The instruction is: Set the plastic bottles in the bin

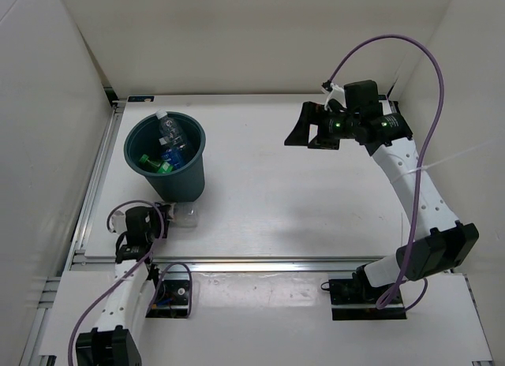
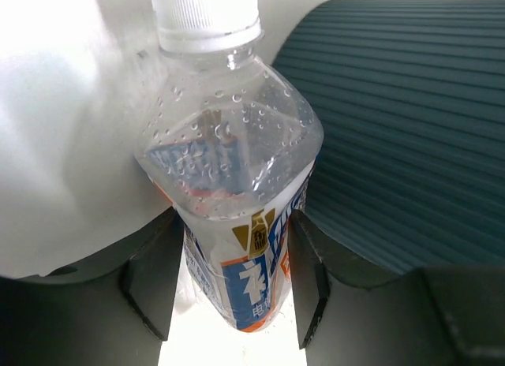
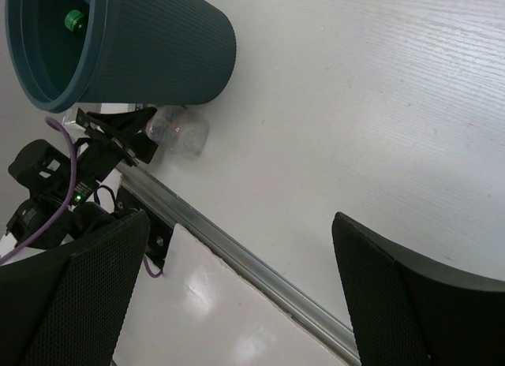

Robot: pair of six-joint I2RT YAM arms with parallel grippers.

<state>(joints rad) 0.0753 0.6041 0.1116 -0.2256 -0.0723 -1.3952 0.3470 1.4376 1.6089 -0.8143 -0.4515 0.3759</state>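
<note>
1. The left gripper (image 1: 168, 218) is clenched on a clear bottle (image 2: 237, 184). In the left wrist view its fingers (image 2: 154, 279) bear on both flanks of the labelled lower body, and the white cap (image 2: 207, 15) points away from the wrist.
2. The clear bottle lies on its side on the table (image 1: 300, 216), just beside the foot of the bin (image 1: 189, 181). The ribbed bin wall fills the right of the wrist view. The grip low on the body is probably chosen because that end faces the arm.
3. The left arm is folded close to its base. Its wrist is held low so that the jaws straddle the lying bottle from either side.
4. Three bottles already sit in the bin: a green bottle (image 1: 152, 162), a blue-labelled bottle (image 1: 175, 154), and a clear capped bottle (image 1: 168, 123) leaning at the far rim.
5. The right gripper (image 3: 237, 295) is released, with its fingers wide apart and nothing between them.
6. The right arm reaches to the far right of the table, well apart from the bin, with the gripper turned toward it. This placement appears to leave the bin side free for the left arm.
7. The next move calls for raising the clear bottle above the rolled rim before carrying it over the opening. The wall is close, so a careless lift could scrape it.
</note>
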